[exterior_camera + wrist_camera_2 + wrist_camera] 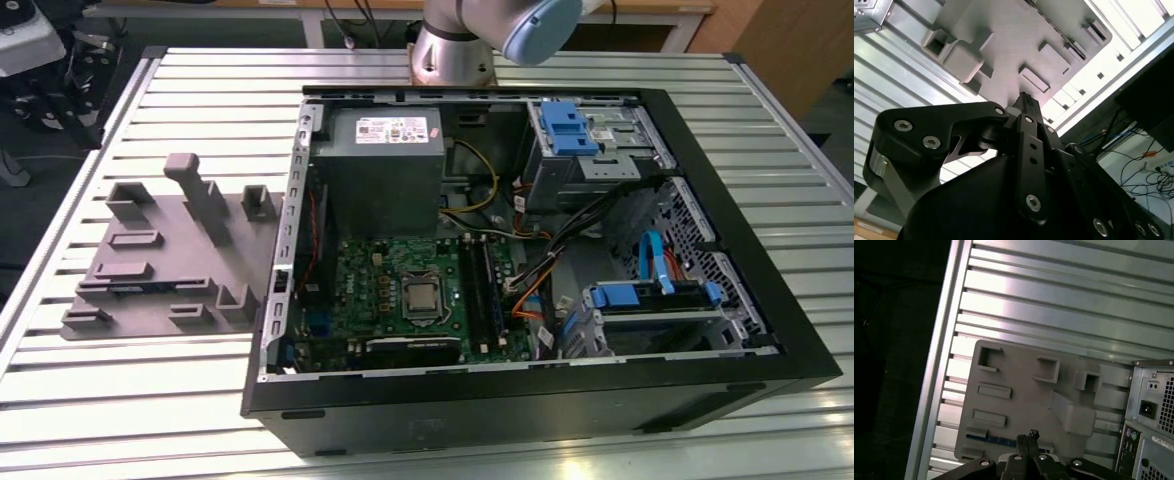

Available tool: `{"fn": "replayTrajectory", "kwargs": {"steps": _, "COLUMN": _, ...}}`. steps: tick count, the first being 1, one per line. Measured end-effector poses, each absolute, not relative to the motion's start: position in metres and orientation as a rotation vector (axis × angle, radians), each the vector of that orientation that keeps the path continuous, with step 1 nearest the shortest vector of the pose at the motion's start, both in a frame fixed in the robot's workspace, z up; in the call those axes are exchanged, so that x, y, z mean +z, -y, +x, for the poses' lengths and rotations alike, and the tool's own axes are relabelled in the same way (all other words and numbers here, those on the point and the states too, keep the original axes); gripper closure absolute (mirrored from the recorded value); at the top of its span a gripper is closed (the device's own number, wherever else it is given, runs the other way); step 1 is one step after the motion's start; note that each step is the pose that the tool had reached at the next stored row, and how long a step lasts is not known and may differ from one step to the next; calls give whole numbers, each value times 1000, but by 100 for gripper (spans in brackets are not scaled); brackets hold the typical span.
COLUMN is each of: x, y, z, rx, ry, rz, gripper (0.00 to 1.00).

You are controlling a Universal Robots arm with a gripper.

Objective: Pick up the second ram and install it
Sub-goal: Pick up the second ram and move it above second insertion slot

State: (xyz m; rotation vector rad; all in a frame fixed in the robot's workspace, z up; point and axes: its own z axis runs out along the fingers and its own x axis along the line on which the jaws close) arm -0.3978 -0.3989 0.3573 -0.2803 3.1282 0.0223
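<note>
Ram [990, 440], thin blue-edged strip slotted in gray holder [1024, 390], gripper [1027, 436] closed, well apart

Readable text: none.
On the power supply [380, 175], a white label [384, 128] carries print (too small to make out).

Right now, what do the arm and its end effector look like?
The arm is silver-grey metal with a light blue joint cap. The end effector is matte black, built of flat linked bars with round silver screw heads.
</note>
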Motion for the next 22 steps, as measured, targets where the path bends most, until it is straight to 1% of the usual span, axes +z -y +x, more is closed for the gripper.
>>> {"fn": "replayTrajectory", "kwargs": {"steps": 22, "x": 357, "y": 399, "z": -401, "rx": 22, "ry": -3056, "rz": -735, "gripper": 89}}
